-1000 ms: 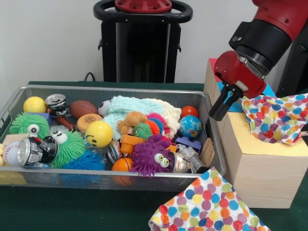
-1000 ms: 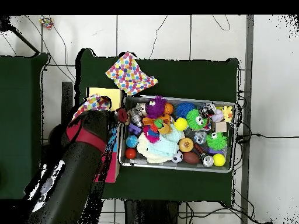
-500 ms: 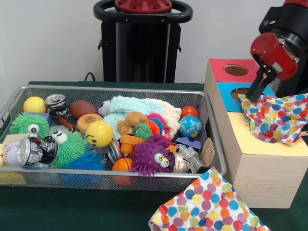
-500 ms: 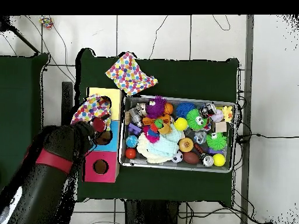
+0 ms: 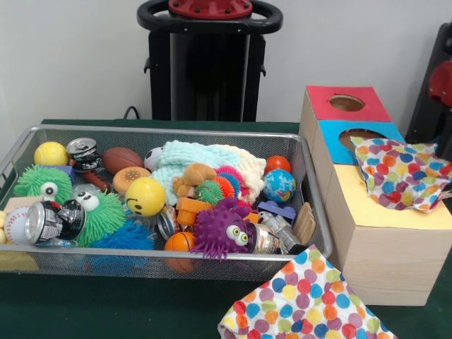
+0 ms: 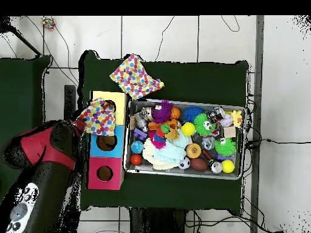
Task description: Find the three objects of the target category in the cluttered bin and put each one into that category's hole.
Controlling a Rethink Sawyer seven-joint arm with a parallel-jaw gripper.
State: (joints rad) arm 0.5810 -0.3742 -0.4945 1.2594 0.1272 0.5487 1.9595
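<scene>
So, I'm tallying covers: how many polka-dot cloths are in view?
2. One cloth drapes over the box's yellow end; another cloth lies on the table beside the bin. Others could be buried in the bin.

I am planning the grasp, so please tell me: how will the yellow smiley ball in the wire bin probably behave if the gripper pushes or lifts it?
The yellow smiley ball is round and smooth, so it would probably roll aside when nudged. It sits high on the clutter beside the green fuzzy toy, so it may drop into a gap. It looks like foam, likely light and squeezable.
</scene>
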